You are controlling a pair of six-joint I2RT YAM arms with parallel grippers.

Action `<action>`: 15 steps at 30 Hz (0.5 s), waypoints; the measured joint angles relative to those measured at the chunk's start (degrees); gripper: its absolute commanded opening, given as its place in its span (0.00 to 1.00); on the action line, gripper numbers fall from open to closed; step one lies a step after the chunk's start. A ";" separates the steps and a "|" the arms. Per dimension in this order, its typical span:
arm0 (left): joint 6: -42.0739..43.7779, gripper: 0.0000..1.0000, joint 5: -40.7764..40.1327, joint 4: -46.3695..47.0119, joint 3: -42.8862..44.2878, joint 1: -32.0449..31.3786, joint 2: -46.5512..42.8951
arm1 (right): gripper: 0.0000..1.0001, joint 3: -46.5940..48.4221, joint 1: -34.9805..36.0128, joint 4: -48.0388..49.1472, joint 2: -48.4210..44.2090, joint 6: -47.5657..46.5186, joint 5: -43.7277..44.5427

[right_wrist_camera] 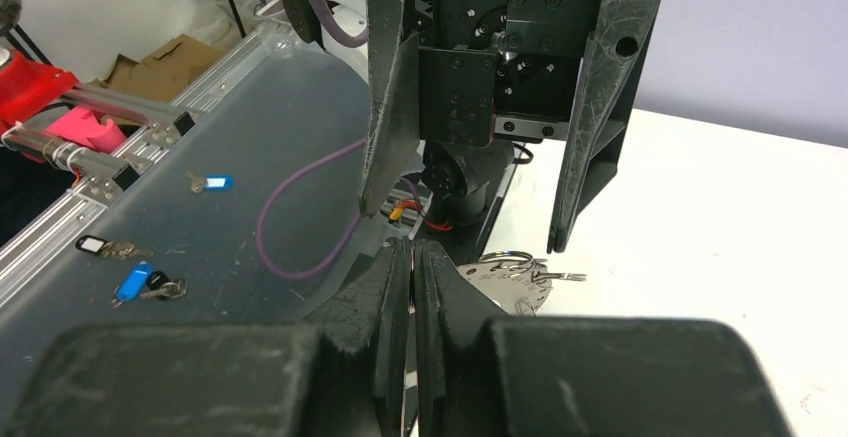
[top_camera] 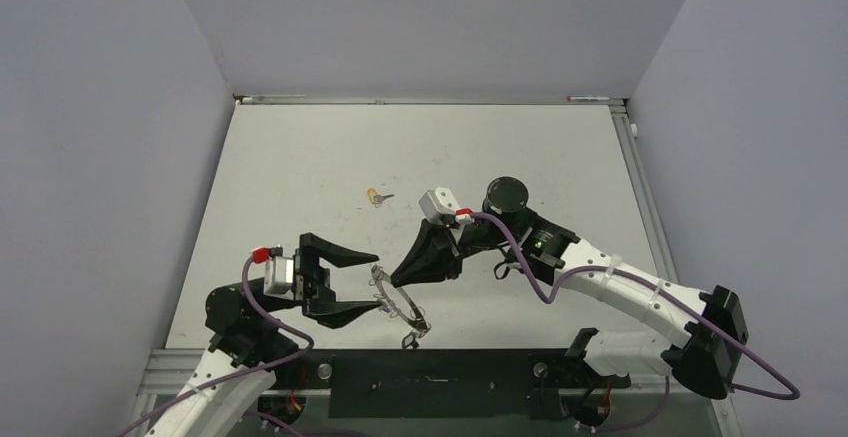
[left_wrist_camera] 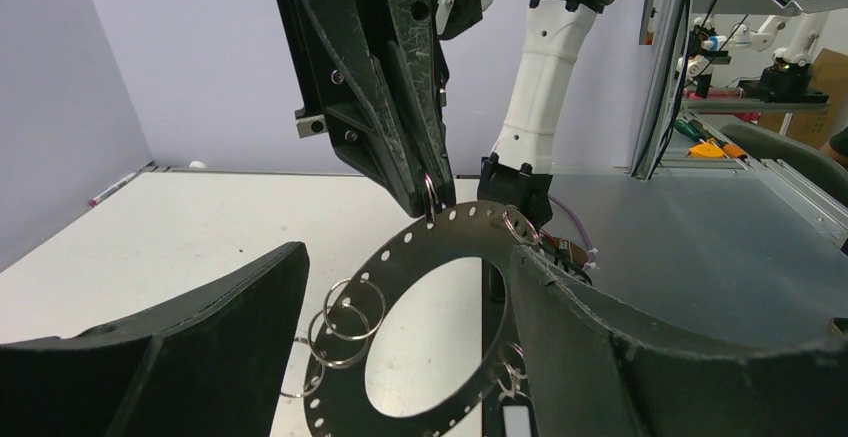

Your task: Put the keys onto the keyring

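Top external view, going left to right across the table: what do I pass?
Silver camera block on the left wrist → open black left gripper → shut black right gripper → white camera block on the right wrist → black round motor housing. Left out: small yellow-headed key and silvery keyring, overlapping the fingertips.

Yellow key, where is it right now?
Top view: the yellow key lies alone on the table, beyond the keyring, just left of the right arm's wrist camera.
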 measured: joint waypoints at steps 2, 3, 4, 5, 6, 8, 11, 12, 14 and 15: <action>0.00 0.70 0.00 0.26 0.00 0.00 0.28 | 0.05 0.15 0.42 1.46 1.38 0.92 -0.17; 0.00 0.70 0.00 0.26 0.00 -0.02 0.37 | 0.05 0.35 0.57 1.73 1.88 1.25 -0.22; 0.02 0.70 0.00 0.24 0.00 -0.02 0.44 | 0.05 0.79 0.81 2.23 2.73 1.66 -0.39; 0.02 0.70 0.00 0.24 0.00 -0.07 0.44 | 0.05 1.11 1.03 2.69 3.32 1.92 -0.46; 0.04 0.70 0.00 0.24 0.00 -0.07 0.48 | 0.05 1.40 1.09 2.95 3.82 2.08 -0.59; 0.15 0.69 0.00 0.15 0.02 -0.17 0.81 | 0.05 1.88 1.44 3.58 4.57 2.54 -0.74; 0.33 0.69 0.00 -0.11 0.00 -0.39 1.57 | 0.05 2.89 1.84 4.35 5.44 3.06 -1.22; 0.37 0.69 0.00 -0.15 0.02 -0.44 1.86 | 0.05 3.37 1.95 4.48 5.75 3.13 -1.31; 0.48 0.69 0.00 -0.44 0.02 -0.48 2.01 | 0.05 4.13 2.29 4.92 6.36 3.28 -1.68; 0.57 0.70 0.00 -0.55 0.02 -0.52 2.01 | 0.05 4.44 2.51 5.05 6.58 3.32 -1.75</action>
